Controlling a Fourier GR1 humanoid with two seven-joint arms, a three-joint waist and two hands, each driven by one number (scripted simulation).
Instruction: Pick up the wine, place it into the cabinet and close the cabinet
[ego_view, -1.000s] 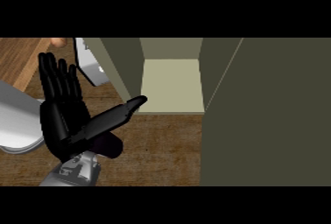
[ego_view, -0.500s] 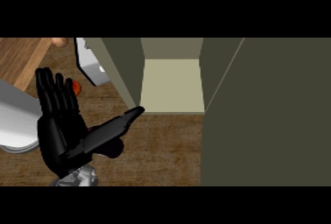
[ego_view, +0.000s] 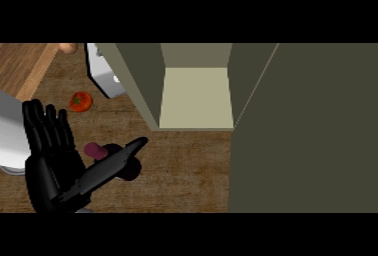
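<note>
A: What's at the lower left, by the table (ego_view: 184, 170)?

B: The robot's left hand (ego_view: 55, 170), black, fingers straight and spread toward twelve o'clock, thumb angled out toward two o'clock. It holds nothing.

A: And the wine (ego_view: 111, 157)?

B: Lying on the brown table just behind that thumb, at about two o'clock from the palm. A dark bottle with a purplish cap; the thumb crosses in front of it and hides part of the body. Whether thumb and bottle touch, I cannot tell.

A: The cabinet (ego_view: 196, 95)?

B: Open, up at twelve o'clock of the scene, pale floor inside, olive walls. Its door (ego_view: 303, 130) fills the right side, toward three o'clock. The wine is outside it, well to its seven o'clock.

A: Anything else?

B: A tomato (ego_view: 80, 101) on the table at about twelve o'clock from the hand, near a grey-white object (ego_view: 103, 75) beside the cabinet's left wall
</note>
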